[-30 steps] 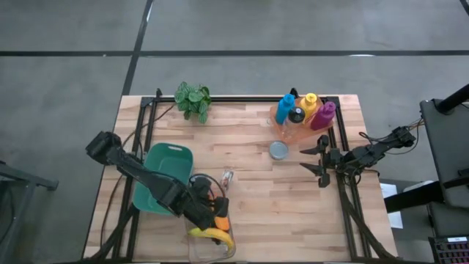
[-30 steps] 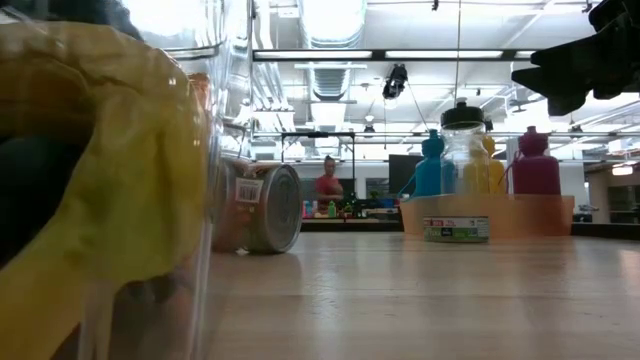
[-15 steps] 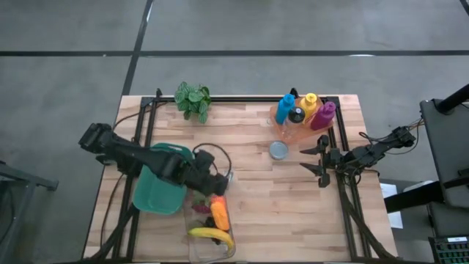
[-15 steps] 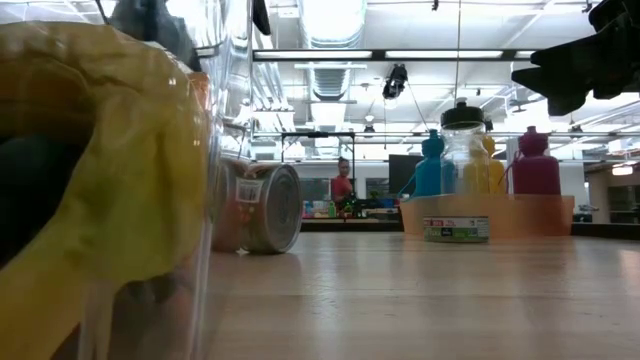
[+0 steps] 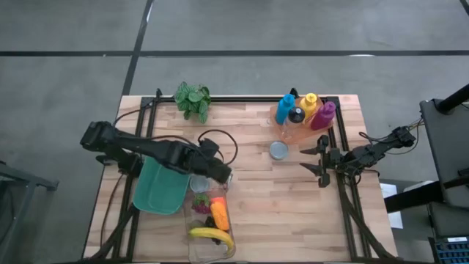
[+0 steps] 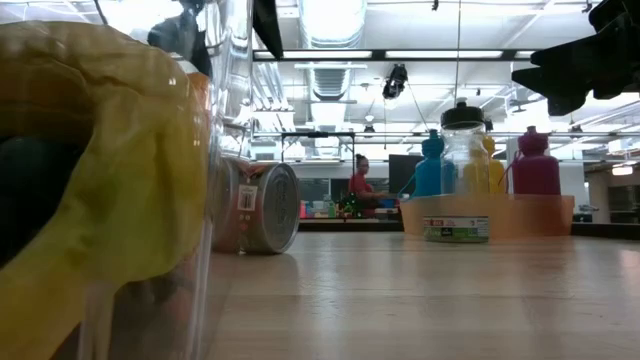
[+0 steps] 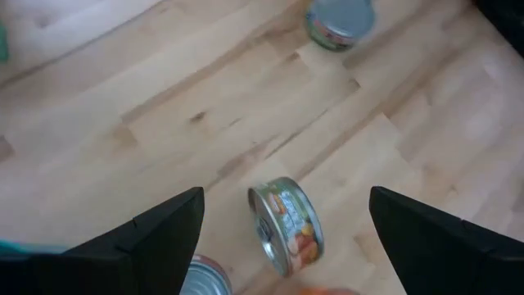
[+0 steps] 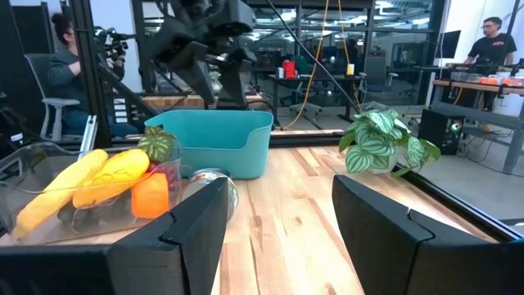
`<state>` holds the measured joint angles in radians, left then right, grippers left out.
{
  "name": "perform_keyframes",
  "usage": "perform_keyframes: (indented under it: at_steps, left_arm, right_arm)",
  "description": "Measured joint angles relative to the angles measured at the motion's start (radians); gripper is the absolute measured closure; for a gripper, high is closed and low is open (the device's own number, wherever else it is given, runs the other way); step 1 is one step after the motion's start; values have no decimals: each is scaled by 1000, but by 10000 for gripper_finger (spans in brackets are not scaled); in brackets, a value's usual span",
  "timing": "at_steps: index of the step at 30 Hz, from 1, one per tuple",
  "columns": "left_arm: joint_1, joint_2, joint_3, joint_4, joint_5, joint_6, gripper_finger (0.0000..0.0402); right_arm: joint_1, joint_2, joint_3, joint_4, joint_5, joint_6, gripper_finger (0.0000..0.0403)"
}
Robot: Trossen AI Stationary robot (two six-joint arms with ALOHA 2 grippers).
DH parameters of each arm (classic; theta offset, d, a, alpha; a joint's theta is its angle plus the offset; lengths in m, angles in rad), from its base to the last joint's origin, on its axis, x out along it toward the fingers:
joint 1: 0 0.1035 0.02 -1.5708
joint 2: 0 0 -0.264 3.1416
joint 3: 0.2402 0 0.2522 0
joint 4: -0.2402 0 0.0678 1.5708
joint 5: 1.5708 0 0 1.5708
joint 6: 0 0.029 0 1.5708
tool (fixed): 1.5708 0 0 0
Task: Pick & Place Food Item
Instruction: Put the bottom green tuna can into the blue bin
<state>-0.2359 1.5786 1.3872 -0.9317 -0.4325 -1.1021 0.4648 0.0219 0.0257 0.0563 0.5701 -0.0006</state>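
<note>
L gripper [image 7: 278, 221] spread wide, empty, over lying can [image 7: 285, 225]; bare wood beyond. R gripper [image 5: 320, 161] parted at right edge. Clear bin [image 6: 120, 200] blocks low view.

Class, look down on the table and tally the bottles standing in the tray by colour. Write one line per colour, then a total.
Blue bottle: 1
Yellow bottle: 1
Purple bottle: 1
Clear bottle with black cap: 1
Total: 4
</note>
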Motion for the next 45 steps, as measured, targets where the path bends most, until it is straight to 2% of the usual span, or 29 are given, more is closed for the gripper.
perform_keyframes:
  at_steps: [8, 20, 25, 39, 45]
  left_arm:
    - [15, 53, 0, -12, 88, -162, 49]
    - [35, 172, 2, 0, 155, -204, 49]
    - [42, 202, 2, 31, 183, -162, 49]
    - [51, 300, 2, 129, 184, -101, 49]
    - [62, 355, 1, 127, 245, -102, 49]
  right_arm:
    - [0, 1, 0, 0, 0, 0, 186]
    - [0, 2, 0, 0, 0, 0, 186]
    - [0, 1, 0, 0, 0, 0, 186]
    - [0, 0, 0, 0, 0, 0, 186]
    - [0, 0, 0, 0, 0, 0, 186]
